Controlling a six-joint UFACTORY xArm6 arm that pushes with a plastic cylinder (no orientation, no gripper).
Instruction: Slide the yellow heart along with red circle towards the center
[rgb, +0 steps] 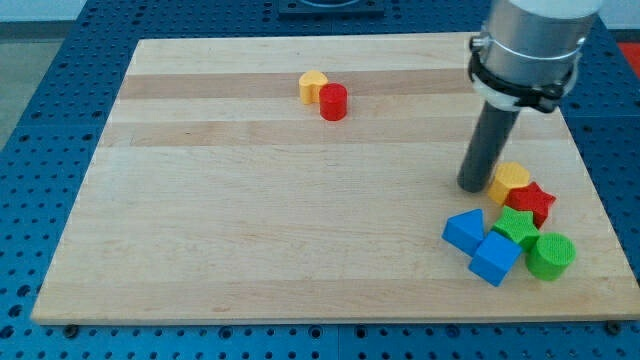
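Note:
The yellow heart lies near the view's top, left of middle, on the wooden board. The red circle touches its lower right side. My tip is far to the right of them, at the board's right side. It stands just left of a yellow hexagon block, touching or nearly touching it.
A cluster sits at the lower right: a red star, a green star, a green circle, a blue triangle and a blue cube. The board's right edge is close by.

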